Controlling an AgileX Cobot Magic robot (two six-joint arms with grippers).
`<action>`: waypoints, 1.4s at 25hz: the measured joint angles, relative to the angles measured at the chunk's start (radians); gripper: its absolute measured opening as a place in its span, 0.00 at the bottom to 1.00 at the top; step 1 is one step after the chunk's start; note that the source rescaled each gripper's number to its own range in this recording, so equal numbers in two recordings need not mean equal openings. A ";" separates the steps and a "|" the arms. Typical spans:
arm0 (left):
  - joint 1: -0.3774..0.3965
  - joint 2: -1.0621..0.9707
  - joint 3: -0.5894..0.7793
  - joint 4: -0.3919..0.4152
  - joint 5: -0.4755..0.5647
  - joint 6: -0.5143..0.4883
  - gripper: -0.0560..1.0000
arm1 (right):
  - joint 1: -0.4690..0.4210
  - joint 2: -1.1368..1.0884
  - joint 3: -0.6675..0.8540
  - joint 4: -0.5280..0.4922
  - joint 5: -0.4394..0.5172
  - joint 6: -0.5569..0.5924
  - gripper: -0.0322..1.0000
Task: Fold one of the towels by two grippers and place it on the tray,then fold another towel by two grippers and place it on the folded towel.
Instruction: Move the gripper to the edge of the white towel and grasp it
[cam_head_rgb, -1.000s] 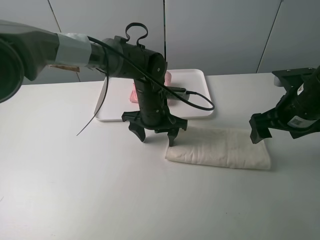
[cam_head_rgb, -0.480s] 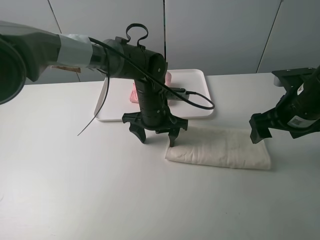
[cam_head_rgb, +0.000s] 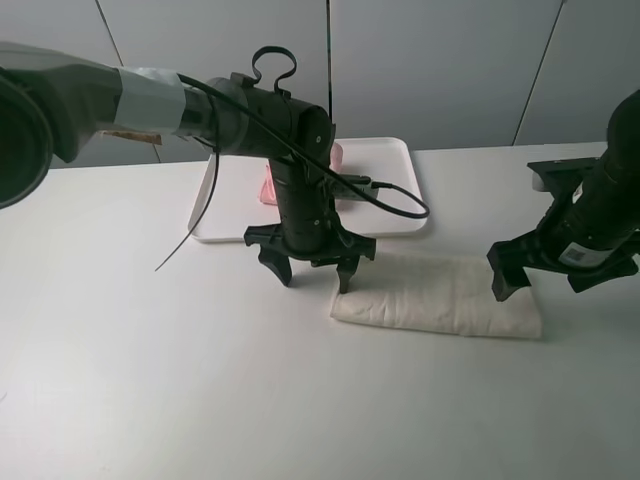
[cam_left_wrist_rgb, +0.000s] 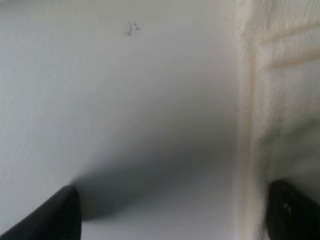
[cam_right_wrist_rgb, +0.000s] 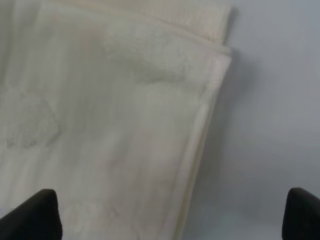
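The white tray (cam_head_rgb: 395, 172) sits on the white table (cam_head_rgb: 140, 360) at 12 o'clock, far from the camera. The pink towel (cam_head_rgb: 267, 190) lies in the tray. The left arm hides most of it, so I cannot tell how it is folded.

The cream-white towel (cam_head_rgb: 440, 296) lies on the table at about 4 o'clock from the tray. It is folded into a long strip. It runs from 9 o'clock to 3 o'clock.

The left gripper (cam_head_rgb: 312, 268) points down at the 9 o'clock end of the strip. Its two fingers are spread wide and hold nothing. One finger is over bare table. The other finger (cam_left_wrist_rgb: 292, 212) is right at the towel's edge. I cannot tell if it touches the cloth.

The right gripper (cam_head_rgb: 558, 276) is at the 3 o'clock end of the strip. Its fingers are spread wide too, and nothing is between them but the towel's end below. In the right wrist view, one fingertip (cam_right_wrist_rgb: 30, 216) is over the cloth and the other is over bare table, past the towel's edge. The layers of the fold show at that edge.
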 joint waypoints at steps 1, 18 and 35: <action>0.000 0.000 0.000 0.002 0.000 0.000 0.96 | 0.000 0.025 -0.013 0.000 0.000 -0.003 0.95; 0.000 0.002 -0.002 0.006 0.006 0.014 0.96 | -0.162 0.173 -0.118 0.182 0.018 -0.192 0.87; 0.000 0.002 -0.002 0.006 0.006 0.020 0.96 | -0.059 0.239 -0.135 0.054 0.030 -0.090 0.81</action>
